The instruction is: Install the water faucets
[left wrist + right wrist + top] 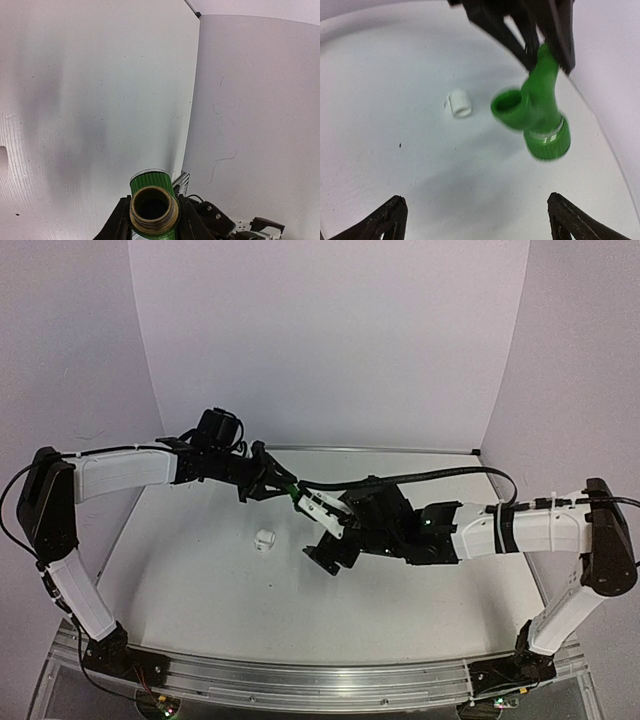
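The small green plastic tap (pixel 152 202) with its brassy round end hangs above the white desk (pixel 400 620), pinched by its stem in the closed left gripper (pixel 278 483). Its tiny white blocky plastic fitting (pixel 458 103) lies loose on the desk below, apart from both. The right gripper (pixel 475 220) gapes wide beside the tap, holding nothing. Held by the narrow stem alone, the tap may twist or drop if the right gripper nudges it off-centre
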You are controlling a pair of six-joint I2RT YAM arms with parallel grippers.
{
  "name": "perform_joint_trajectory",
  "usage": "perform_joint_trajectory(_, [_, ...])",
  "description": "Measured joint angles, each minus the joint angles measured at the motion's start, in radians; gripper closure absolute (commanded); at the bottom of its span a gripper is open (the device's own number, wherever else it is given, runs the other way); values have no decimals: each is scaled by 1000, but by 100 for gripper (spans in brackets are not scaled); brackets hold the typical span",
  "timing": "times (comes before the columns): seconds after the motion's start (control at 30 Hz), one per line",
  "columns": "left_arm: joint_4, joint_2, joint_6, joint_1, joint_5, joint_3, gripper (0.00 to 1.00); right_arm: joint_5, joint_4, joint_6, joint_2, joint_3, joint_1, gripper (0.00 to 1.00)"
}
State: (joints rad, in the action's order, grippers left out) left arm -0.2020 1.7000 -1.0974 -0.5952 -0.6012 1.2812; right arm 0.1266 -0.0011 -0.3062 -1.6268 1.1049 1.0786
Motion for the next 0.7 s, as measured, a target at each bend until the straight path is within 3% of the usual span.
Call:
perform_joint_trajectory(0.17, [0,-3,-83,-4,5,-27,100,46,180,-95,-19,2,8,4])
perform_joint_trajectory(0.37, [-11,-35,-128,-9,31,-88,100,40,273,-163,-97,44,3,24])
perform_joint_trajectory(0.7, [-10,-92,-155,-16,47,-120,100,-6,355,-239,-193,81,3,45])
